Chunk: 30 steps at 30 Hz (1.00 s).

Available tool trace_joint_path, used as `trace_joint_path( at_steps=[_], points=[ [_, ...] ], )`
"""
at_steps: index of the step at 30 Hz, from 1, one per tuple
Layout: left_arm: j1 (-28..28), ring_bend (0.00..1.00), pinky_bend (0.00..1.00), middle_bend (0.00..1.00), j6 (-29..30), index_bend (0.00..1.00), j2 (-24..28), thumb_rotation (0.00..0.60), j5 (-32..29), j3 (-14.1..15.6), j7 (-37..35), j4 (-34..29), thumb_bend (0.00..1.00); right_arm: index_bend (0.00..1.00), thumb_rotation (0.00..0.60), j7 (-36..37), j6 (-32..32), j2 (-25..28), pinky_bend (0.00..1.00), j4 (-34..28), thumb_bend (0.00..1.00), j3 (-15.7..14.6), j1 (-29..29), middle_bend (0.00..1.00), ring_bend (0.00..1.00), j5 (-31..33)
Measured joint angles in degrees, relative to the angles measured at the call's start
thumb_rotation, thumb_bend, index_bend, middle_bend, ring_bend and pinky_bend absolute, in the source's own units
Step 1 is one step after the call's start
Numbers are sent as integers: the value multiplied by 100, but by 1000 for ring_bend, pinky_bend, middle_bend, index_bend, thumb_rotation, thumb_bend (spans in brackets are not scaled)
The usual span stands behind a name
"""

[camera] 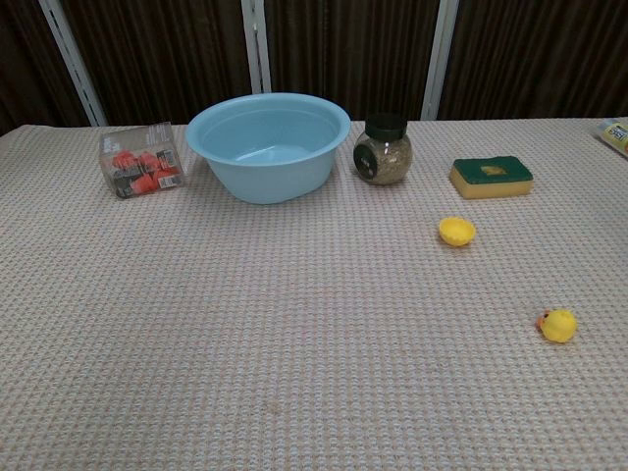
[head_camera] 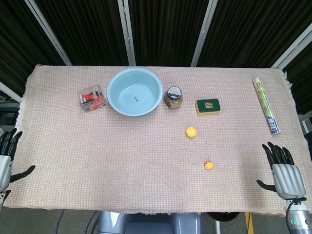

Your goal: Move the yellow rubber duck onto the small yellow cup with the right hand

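Note:
The yellow rubber duck (head_camera: 208, 165) (camera: 557, 325) sits on the woven tablecloth, right of centre and near the front edge. The small yellow cup (head_camera: 191, 131) (camera: 456, 231) stands a short way behind it and slightly to the left. My right hand (head_camera: 282, 171) hovers over the table's front right corner, fingers spread and holding nothing, well to the right of the duck. My left hand (head_camera: 7, 156) hovers at the front left edge, also with fingers apart and empty. Neither hand appears in the chest view.
A light blue bowl (head_camera: 134, 91) (camera: 268, 143) sits at the back, with a clear box of red items (head_camera: 91, 98) to its left, a dark-lidded glass jar (head_camera: 173, 97) and a green-topped sponge (head_camera: 208, 106) to its right. A foil-wrapped tube (head_camera: 265, 105) lies along the right edge.

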Motion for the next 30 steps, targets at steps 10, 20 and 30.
trace_joint_path(
  at_steps=[10,20,30],
  points=[
    [-22,0,196,0,-71,0,12,600,12,6,50,-12,0,0,600,76,-56,0,0,32,0,15,17,0,0,-41],
    [9,0,196,0,-26,0,14,600,-4,-10,43,-41,0,0,600,206,-83,13,0,49,0,-8,17,0,0,-144],
    [19,0,197,0,-9,0,-6,600,0,-22,20,-20,0,0,600,301,-98,16,0,8,0,19,17,0,0,-138]
  ],
)
